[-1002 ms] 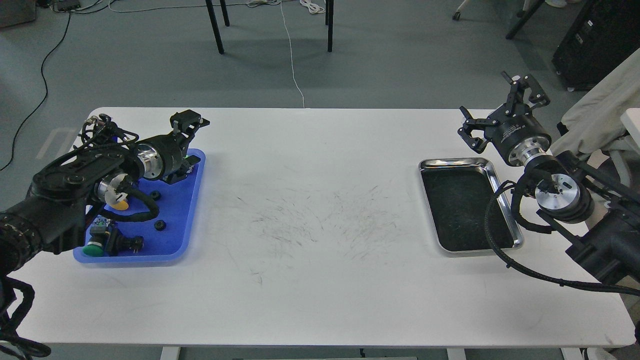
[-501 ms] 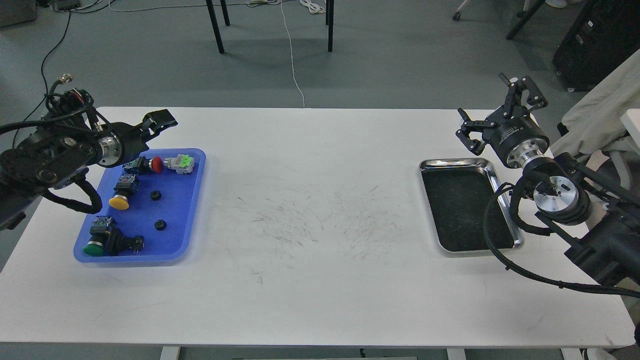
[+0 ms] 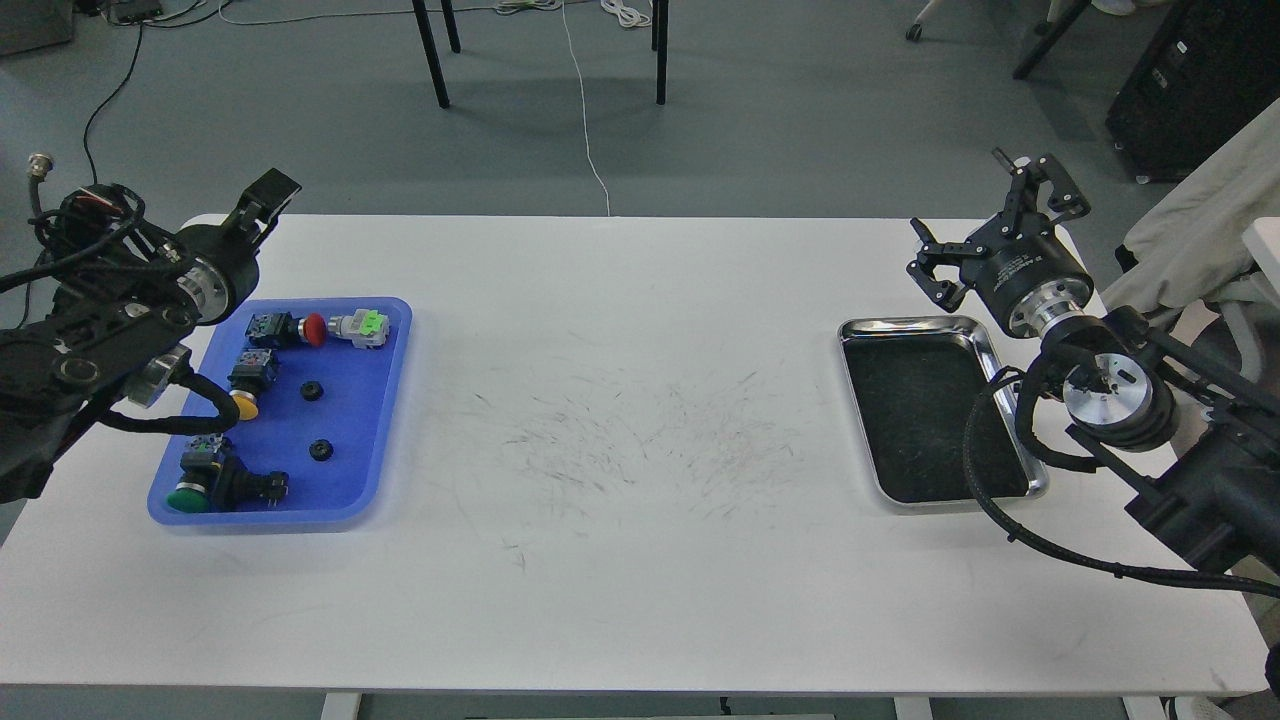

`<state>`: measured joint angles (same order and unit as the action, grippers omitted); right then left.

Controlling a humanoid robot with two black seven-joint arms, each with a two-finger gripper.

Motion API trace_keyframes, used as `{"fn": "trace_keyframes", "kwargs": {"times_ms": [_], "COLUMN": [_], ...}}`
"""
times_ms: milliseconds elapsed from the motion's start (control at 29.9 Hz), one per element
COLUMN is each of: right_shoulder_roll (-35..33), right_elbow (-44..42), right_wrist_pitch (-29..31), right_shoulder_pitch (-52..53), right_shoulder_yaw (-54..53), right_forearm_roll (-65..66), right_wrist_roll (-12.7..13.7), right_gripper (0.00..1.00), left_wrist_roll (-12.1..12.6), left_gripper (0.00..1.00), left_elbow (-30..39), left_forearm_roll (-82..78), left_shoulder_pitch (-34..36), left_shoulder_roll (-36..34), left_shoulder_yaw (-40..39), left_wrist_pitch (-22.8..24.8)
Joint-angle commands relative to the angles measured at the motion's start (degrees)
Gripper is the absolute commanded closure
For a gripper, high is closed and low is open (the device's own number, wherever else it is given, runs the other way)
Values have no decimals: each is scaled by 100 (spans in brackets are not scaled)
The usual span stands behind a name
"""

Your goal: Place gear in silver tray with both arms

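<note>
Two small black gears (image 3: 312,390) (image 3: 320,450) lie in the blue plastic tray (image 3: 355,420) at the left. The silver tray (image 3: 905,322) with its dark bottom lies at the right and holds nothing. My left gripper (image 3: 266,194) is up behind the blue tray's far left corner, apart from the gears; its fingers overlap, so I cannot tell its state. My right gripper (image 3: 985,225) hangs open and empty just behind the silver tray's far right corner.
The blue tray also holds several push-button switches: a red one (image 3: 312,328), a yellow one (image 3: 243,400) and a green one (image 3: 190,495). Black cables of my right arm (image 3: 985,470) hang over the silver tray's right rim. Chair legs stand on the floor behind the table.
My left arm has pulled back from over the blue tray to the left and rear, uncovering the switches. My right gripper has barely shifted, staying open.
</note>
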<state>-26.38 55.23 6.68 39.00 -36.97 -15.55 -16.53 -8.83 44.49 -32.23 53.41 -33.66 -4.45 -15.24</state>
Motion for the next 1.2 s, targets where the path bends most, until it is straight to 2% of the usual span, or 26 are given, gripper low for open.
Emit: {"fn": "trace_keyframes", "kwargs": {"times_ms": [0, 234, 301, 401, 501, 601, 702, 835, 1069, 1170], "right_shoulder_roll": [54, 54, 54, 54, 63, 63, 63, 72, 63, 72], "right_elbow": [5, 5, 5, 5, -3, 5, 5, 5, 14, 14], "right_wrist_pitch": [-9, -9, -9, -9, -9, -9, -9, -9, -9, -9], "right_shoulder_pitch": [2, -42, -51, -86, -95, -95, -103, -103, -103, -103], "right_shoulder_yaw": [-3, -12, -21, -30, -30, -30, -30, -30, -12, 5], "right_forearm_roll": [0, 0, 0, 0, 0, 0, 0, 0, 0, 0], "right_wrist_roll": [1, 1, 1, 1, -8, 1, -8, 1, 1, 1], "right_gripper": [1, 1, 1, 1, 1, 1, 1, 1, 1, 1], "left_wrist_roll": [-356, -426, -330, -338, -356, -417, -470, -470, -479, -496], "left_gripper": [2, 2, 2, 2, 2, 2, 2, 2, 2, 2], "left_elbow": [603, 675, 858, 912, 922, 816, 807, 868, 833, 807], "left_forearm_roll": [164, 1438, 1518, 1519, 1465, 1448, 1194, 579, -264, -800], "left_shoulder_pitch": [-120, -919, -1025, -1139, -1035, -509, -157, 274, 776, 943], "left_shoulder_roll": [-79, -44, 35, -17, -114, -324, -500, -685, -668, -694], "left_shoulder_yaw": [-195, -1688, -1813, -1726, -728, 459, 1269, 2035, 3405, 3583], "left_wrist_pitch": [-584, -1023, -1276, -1276, -1201, -1025, -867, -709, -752, -691]}}
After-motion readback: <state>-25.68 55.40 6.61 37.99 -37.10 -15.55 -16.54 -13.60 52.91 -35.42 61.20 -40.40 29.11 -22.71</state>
